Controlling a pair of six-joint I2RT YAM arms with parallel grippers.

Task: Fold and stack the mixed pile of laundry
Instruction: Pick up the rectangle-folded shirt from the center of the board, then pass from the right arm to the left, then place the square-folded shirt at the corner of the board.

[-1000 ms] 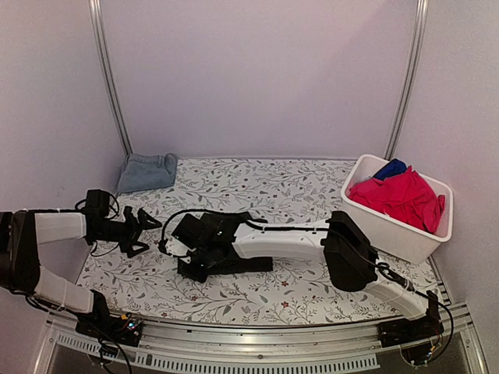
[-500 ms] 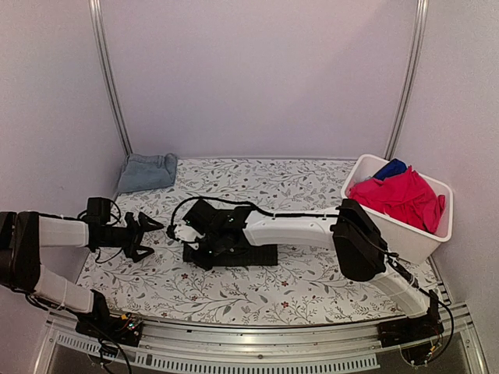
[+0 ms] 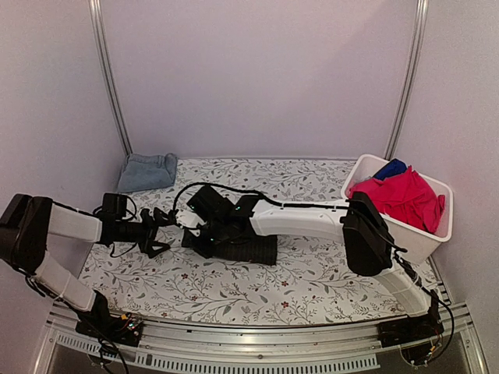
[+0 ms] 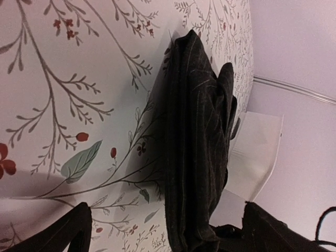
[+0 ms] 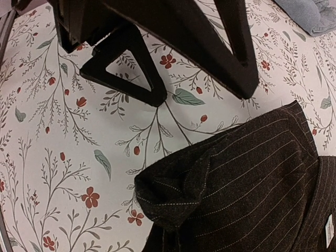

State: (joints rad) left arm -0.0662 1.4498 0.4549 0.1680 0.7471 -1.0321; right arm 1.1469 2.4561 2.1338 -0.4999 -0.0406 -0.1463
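Our left hand (image 3: 164,231) has come close to the shirt (image 5: 252,184), wide open; our right hand (image 3: 196,234) is shut on it. We should grab a free corner gently.

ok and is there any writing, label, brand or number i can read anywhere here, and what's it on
No text can be read in any view.
There is one small white tag on the black pinstriped shirt, but it is too small and blurred to read.
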